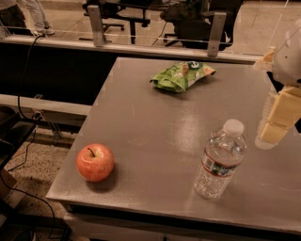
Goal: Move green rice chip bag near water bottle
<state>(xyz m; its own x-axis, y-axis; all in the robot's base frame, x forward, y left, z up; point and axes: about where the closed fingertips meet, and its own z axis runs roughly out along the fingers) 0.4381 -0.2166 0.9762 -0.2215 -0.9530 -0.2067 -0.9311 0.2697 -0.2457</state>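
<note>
Table (pixel 155 127) holds bag (pixel 182 75), bottle (pixel 220 160), apple (pixel 95 162); tool (pixel 272 133) hovers right.

Table (pixel 155 136): grey, matte top, faint scuffs; apple (pixel 95 162): red with yellowish patches, stem up, standing near the table's front left corner; two metal posts (pixel 96 19) (pixel 214 26): upright on the rail behind the table's far edge; office chairs (pixel 127 12): dark, wheeled bases, beyond the rail; black cable (pixel 23 70): hanging down at left from the rail; speckled floor (pixel 28 169): lower left, below the table; gripper (pixel 270 134): right edge, above the table.
</note>
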